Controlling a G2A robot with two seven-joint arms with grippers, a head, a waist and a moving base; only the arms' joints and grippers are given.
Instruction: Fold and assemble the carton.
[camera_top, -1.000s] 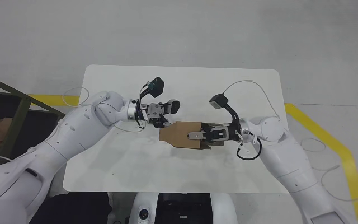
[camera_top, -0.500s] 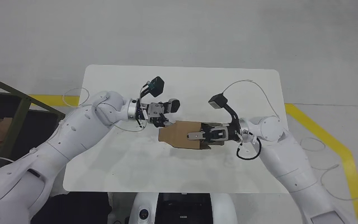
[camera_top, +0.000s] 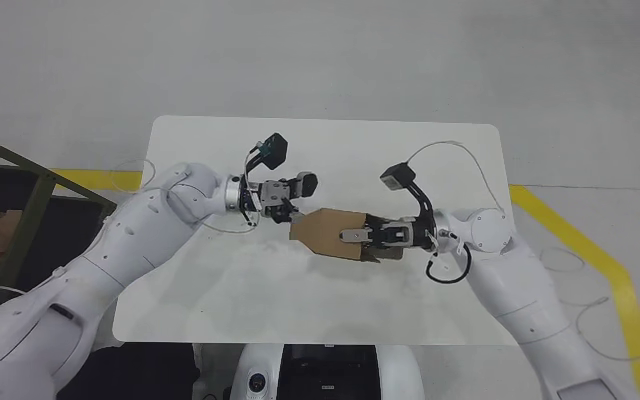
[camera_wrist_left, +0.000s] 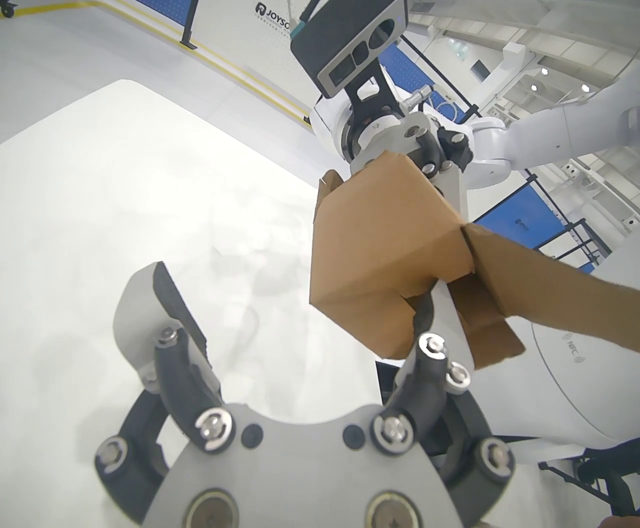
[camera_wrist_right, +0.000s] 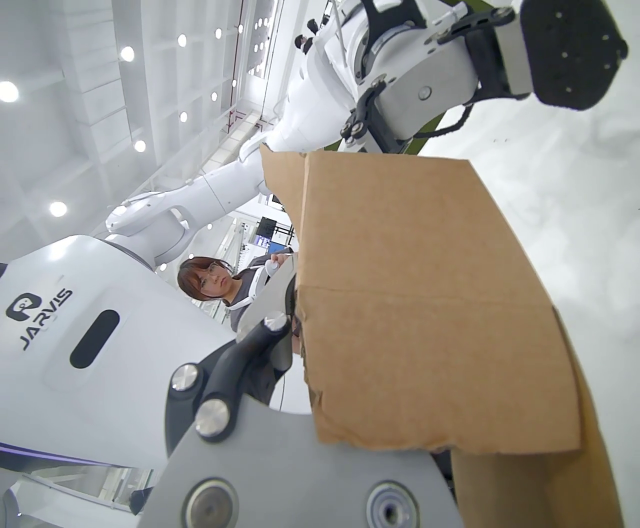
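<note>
**Print in the room behind**

A logo with a short word in dark capitals stands on the white wall panel (camera_wrist_left: 235, 22) in the left wrist view. A smaller logo with pale lettering stands on a blue screen (camera_wrist_left: 515, 210) farther off, too small to read.

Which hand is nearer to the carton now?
Right. The right hand grips the carton at one end; the left hand is open at the other end, one finger by its edge.
</note>
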